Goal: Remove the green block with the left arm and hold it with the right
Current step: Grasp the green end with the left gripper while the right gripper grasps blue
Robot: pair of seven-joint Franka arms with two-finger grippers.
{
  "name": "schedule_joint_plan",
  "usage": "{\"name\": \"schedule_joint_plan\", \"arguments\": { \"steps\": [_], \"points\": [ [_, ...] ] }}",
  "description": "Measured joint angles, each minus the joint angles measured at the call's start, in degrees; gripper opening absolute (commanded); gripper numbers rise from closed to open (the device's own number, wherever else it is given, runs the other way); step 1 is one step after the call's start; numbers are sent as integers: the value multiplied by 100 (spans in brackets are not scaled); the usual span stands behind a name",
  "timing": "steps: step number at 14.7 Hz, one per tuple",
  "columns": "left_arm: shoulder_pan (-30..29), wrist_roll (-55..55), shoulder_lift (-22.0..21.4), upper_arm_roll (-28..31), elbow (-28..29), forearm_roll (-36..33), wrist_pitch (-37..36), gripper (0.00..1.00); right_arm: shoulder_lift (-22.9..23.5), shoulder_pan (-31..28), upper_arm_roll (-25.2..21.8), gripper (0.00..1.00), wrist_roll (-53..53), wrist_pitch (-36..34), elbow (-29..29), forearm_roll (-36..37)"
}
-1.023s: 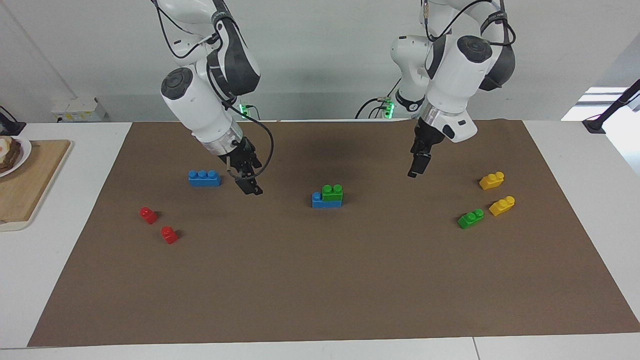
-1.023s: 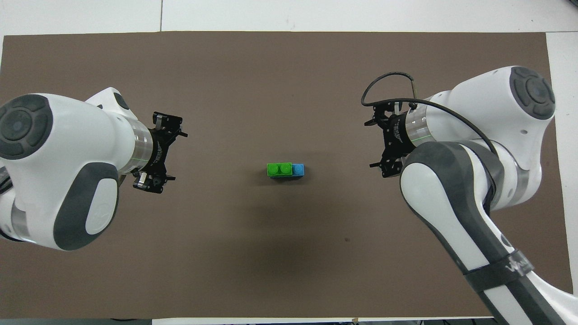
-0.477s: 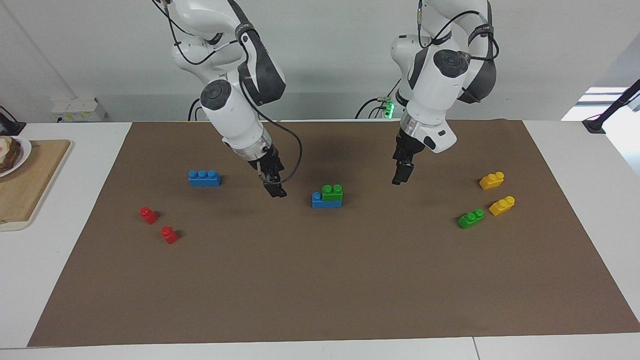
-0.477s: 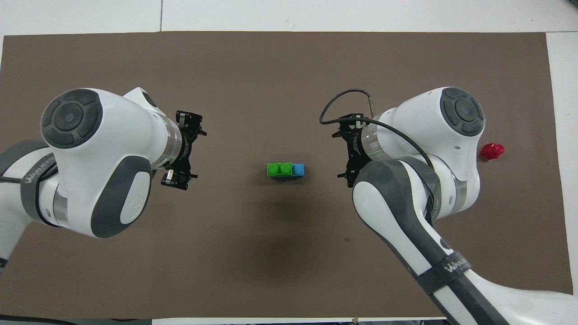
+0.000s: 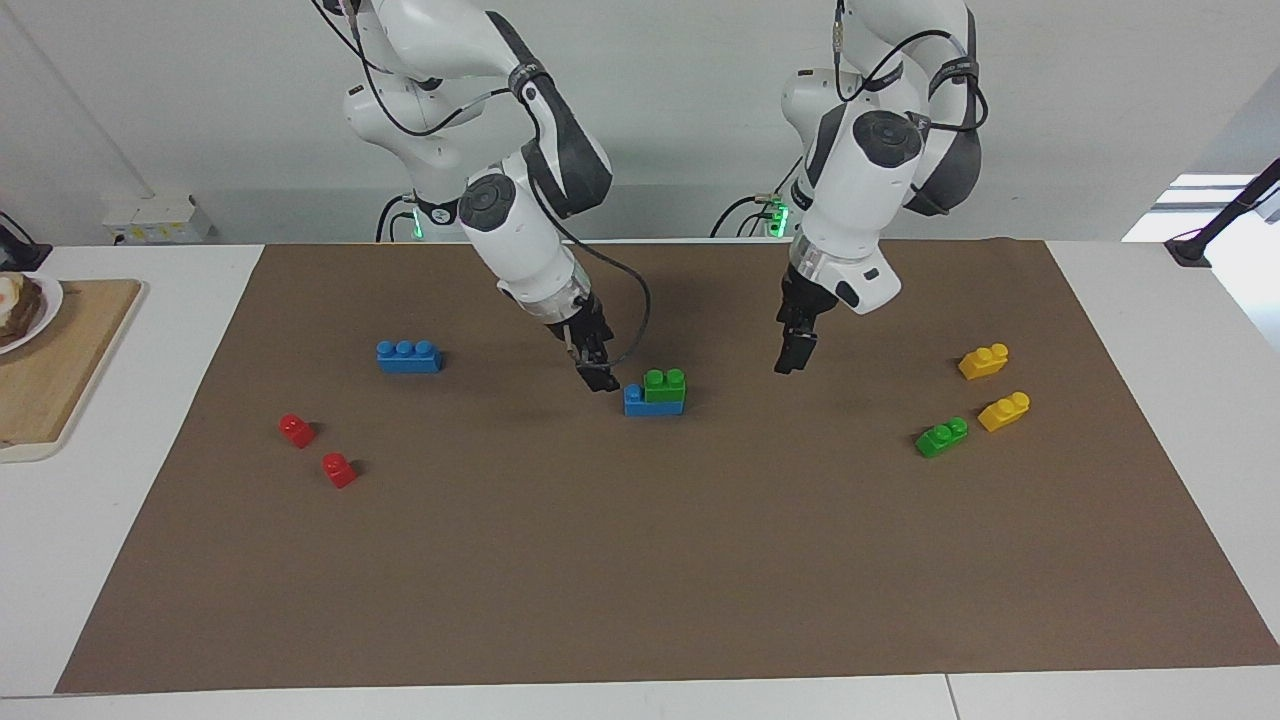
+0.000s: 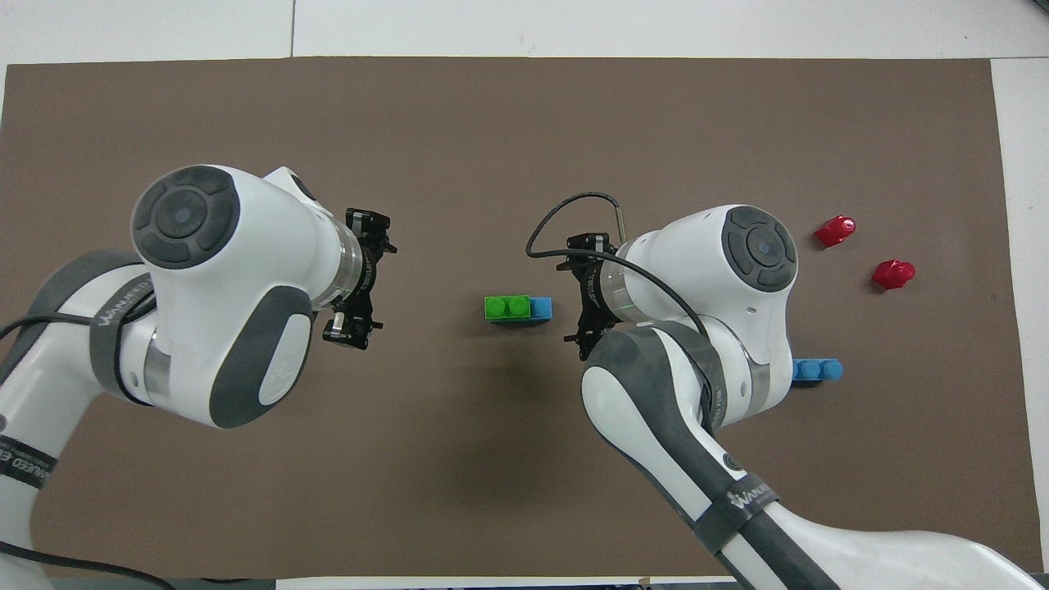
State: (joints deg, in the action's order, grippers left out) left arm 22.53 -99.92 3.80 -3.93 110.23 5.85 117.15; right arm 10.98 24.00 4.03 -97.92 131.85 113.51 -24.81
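A green block [image 5: 664, 385] sits pressed on a blue brick [image 5: 634, 400] in the middle of the brown mat; both also show in the overhead view, green [image 6: 506, 307] and blue [image 6: 541, 308]. My right gripper [image 5: 600, 378] hovers well above the mat near the blue brick's bare end, on the side toward the right arm; it does not touch. My left gripper [image 5: 789, 357] hovers above the mat, a short way from the stack toward the left arm's end. A second green block [image 5: 941, 437] lies alone toward the left arm's end, hidden under the left arm in the overhead view.
Two yellow bricks [image 5: 983, 361] [image 5: 1003, 411] lie beside the lone green block. A loose blue brick [image 5: 408, 356] and two red blocks [image 5: 296, 430] [image 5: 338, 469] lie toward the right arm's end. A wooden board [image 5: 60, 370] with a plate [image 5: 45, 300] stands off the mat there.
Both grippers have moved in toward the stacked bricks. The right gripper has travelled far and come part of the way down, still well above the blue brick; the left has moved a little closer.
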Motion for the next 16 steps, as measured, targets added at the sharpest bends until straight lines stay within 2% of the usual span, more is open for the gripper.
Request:
{"name": "schedule_joint_plan", "arguments": {
  "steps": [5, 11, 16],
  "points": [
    [247, -773, 367, 1, -4, -5, 272, 100, 200, 241, -1, 98, -20, 507, 68, -138],
    [519, -1638, 499, -1, -5, -5, 535, 100, 595, 346, -1, 98, -32, 1032, 79, -139],
    [1040, -2500, 721, -2, -35, -181, 739, 100, 848, 361, -1, 98, -32, 1307, 82, -139]
  ]
}}
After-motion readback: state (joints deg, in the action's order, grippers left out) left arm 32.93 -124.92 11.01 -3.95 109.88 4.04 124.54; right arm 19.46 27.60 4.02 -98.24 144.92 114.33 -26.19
